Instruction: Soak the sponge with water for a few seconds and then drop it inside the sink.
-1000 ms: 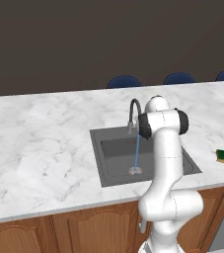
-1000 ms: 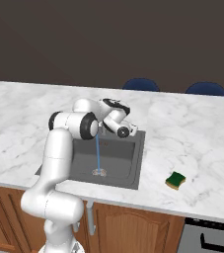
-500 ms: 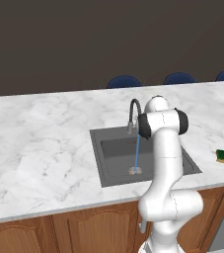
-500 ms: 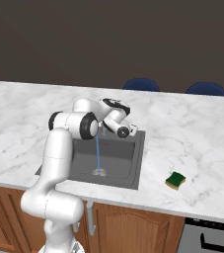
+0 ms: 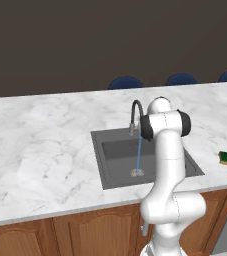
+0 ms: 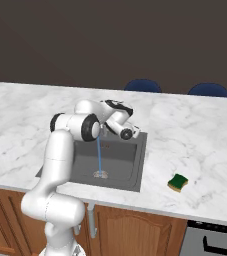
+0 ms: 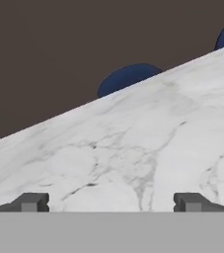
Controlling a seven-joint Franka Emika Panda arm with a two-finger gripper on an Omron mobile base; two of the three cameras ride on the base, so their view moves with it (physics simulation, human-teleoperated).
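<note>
The sponge, green on top with a yellow layer, lies flat on the marble counter to the right of the sink. A thin blue stream of water runs from the faucet down to the drain. My gripper hangs over the sink's back right corner, well apart from the sponge. In the hand view my gripper is open, with bare marble between its widely spread fingertips.
The marble counter stretches wide on both sides of the sink. Blue chair backs stand behind its far edge. My arm rises in front of the sink's right half in the left base view.
</note>
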